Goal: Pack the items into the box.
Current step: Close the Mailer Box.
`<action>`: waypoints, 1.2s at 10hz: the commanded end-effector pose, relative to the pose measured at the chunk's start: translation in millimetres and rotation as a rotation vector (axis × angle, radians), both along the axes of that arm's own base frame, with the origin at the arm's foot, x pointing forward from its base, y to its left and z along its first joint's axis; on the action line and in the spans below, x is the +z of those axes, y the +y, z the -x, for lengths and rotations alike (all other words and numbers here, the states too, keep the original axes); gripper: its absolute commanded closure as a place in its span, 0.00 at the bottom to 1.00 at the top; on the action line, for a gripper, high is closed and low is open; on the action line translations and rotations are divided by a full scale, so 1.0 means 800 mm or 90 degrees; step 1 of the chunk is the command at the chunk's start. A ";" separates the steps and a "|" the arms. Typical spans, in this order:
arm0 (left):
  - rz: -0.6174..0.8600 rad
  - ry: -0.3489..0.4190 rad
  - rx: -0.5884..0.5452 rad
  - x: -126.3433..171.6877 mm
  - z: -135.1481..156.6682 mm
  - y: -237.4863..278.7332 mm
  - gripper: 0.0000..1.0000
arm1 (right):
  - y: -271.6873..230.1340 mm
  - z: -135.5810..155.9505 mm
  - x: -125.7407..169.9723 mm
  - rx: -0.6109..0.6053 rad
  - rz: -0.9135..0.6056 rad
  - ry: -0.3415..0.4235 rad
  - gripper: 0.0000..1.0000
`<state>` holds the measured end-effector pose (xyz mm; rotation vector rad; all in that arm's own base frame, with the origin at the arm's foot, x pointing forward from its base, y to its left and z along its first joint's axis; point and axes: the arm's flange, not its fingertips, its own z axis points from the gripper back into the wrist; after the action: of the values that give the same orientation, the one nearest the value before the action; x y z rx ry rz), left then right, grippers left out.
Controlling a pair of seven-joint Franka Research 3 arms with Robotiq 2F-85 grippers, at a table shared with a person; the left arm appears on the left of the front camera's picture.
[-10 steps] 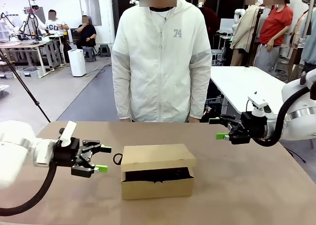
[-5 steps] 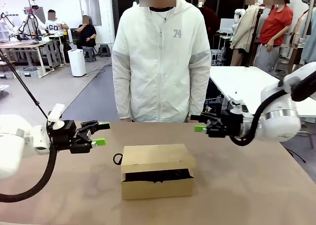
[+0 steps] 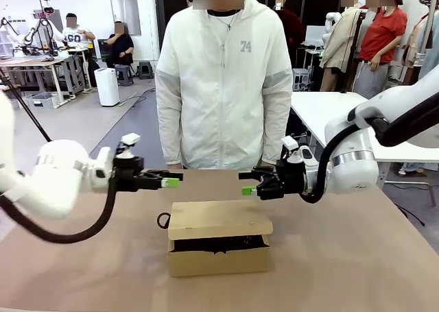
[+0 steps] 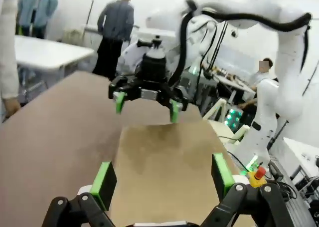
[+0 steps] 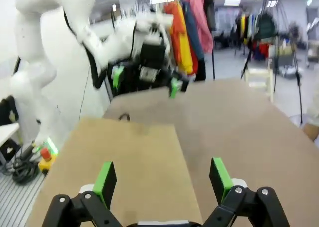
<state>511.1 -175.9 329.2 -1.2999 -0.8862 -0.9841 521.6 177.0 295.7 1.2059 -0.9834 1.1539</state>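
Two grippers face each other above the box, both with jaws spread wide and nothing between the green pads; the left gripper (image 3: 173,182) hangs over the box's left end, the right gripper (image 3: 247,190) over its right end, each clear of the cardboard; the left wrist view looks along the lid toward the other gripper (image 4: 146,103), and the right wrist view shows the same in reverse, with the far gripper (image 5: 146,82) blurred; the box (image 3: 218,238) sits mid-table in front of the person (image 3: 223,79), its flap lid lowered but not shut, a dark slot left along the front; something black shows through that slot, though which item it is cannot be told; a thin black loop (image 3: 163,221) pokes out at the box's rear left corner, perhaps a strap or cord; the table (image 3: 357,264) around the box carries no loose item; so the packing looks done and closing the lid seems the step in hand; the next move likely calls for both grippers to descend evenly and press the flap flat without sliding the box
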 end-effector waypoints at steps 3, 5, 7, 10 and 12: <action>-0.198 -0.072 -0.004 -0.014 -0.027 -0.038 0.00 | 0.009 -0.004 -0.009 0.049 0.146 0.024 0.00; -0.280 -0.184 -0.006 -0.030 -0.022 -0.046 0.00 | 0.007 -0.005 -0.007 0.056 0.145 0.023 0.00; -0.303 -0.224 -0.044 -0.043 -0.022 -0.049 0.00 | 0.006 -0.005 -0.007 0.064 0.155 0.005 0.00; -0.321 -0.249 -0.058 -0.042 -0.019 -0.049 0.00 | 0.003 0.003 -0.004 0.112 0.136 -0.012 0.00; -0.317 -0.271 -0.064 -0.038 -0.016 -0.047 0.00 | 0.002 0.007 -0.001 0.143 0.117 -0.019 0.00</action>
<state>531.5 -219.1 304.9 -0.7542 -0.8204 -1.4354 514.5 181.2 290.3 1.1523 -0.7514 1.3642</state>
